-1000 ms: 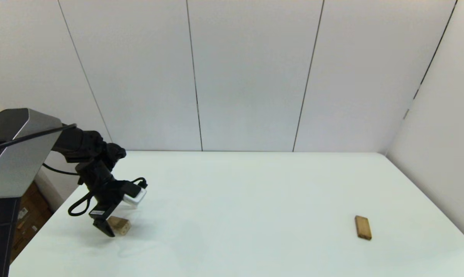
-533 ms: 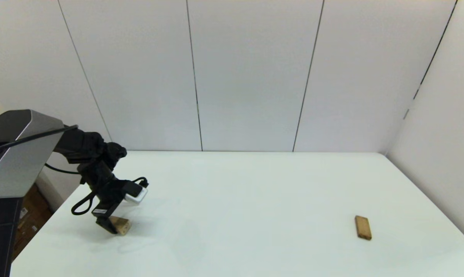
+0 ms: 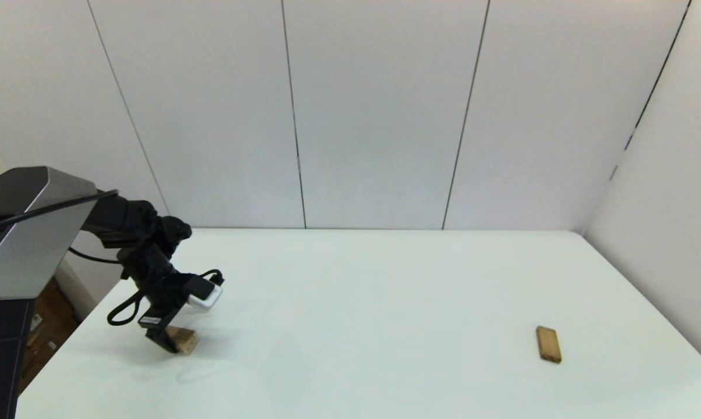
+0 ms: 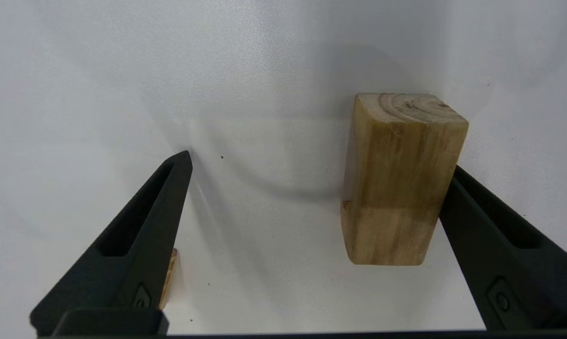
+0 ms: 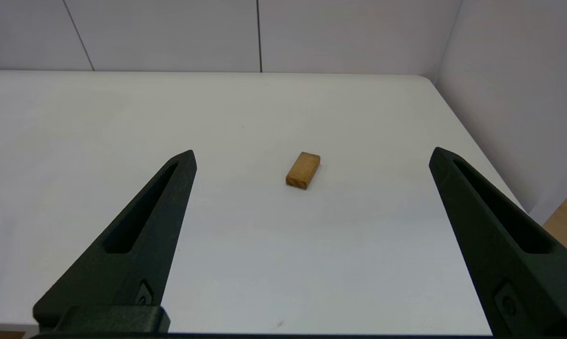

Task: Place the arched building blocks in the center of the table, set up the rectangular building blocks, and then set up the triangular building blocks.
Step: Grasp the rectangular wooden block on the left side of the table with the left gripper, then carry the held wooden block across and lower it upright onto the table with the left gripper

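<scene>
Head view shows the left gripper [image 3: 165, 343] lowered at the lower left of the table [image 3: 385, 291], its fingers spread wide around the arched building blocks [image 4: 401, 179]; one finger touches it. At lower right lies the rectangular building blocks [image 3: 548, 344], flat, before the open right gripper [image 5: 311, 155].

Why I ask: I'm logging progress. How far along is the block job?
Nothing is placed yet. In hand: the open left gripper straddles the arched block near the left edge of the table, not closed. Left: the rectangular block lies flat at right; the triangular block isn't clearly visible. The right gripper hangs open.
</scene>
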{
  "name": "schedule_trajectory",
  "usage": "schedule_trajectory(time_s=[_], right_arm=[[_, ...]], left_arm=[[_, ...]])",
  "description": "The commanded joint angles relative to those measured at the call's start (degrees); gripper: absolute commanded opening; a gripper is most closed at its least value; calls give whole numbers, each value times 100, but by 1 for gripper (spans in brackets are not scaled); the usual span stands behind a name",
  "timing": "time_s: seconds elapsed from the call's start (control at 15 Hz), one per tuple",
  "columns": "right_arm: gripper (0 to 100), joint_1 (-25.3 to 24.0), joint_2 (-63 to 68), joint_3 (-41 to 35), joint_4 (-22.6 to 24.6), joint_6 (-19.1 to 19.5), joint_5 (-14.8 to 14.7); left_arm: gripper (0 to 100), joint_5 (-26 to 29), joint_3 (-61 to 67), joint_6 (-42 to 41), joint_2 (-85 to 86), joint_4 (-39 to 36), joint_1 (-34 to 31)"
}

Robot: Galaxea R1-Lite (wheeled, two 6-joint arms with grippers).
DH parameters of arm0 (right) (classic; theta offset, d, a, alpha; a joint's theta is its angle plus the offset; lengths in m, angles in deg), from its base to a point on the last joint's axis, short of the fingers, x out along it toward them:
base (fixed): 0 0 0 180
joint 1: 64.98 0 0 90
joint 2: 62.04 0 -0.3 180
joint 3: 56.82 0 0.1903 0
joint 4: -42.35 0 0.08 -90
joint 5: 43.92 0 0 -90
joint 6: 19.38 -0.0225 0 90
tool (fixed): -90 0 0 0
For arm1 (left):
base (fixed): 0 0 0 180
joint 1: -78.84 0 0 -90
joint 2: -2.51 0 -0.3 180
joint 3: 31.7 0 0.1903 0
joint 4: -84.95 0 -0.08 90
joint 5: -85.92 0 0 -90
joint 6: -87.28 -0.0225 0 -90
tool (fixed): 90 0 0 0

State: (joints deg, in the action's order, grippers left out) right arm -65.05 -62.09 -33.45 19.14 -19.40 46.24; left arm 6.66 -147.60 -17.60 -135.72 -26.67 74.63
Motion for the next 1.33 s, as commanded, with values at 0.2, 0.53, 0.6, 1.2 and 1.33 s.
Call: schedule_trajectory(time_s=[0.2, 0.53, 0.6, 1.2, 1.33], right_arm=[[100, -1, -4, -9, 2, 2, 2], [100, -1, -4, -9, 2, 2, 2], [100, -1, -4, -9, 2, 2, 2], [100, -1, -4, -9, 2, 2, 2], [100, 7, -4, -9, 2, 2, 2]], left_arm=[[0, 7, -2, -59, 15, 34, -1], [0, 16, 59, -51, 138, 70, -1], [0, 16, 94, -51, 200, 70, -1], [0, 60, 560, 81, 1422, 78, 236], [0, 60, 798, 354, 1808, 105, 500]])
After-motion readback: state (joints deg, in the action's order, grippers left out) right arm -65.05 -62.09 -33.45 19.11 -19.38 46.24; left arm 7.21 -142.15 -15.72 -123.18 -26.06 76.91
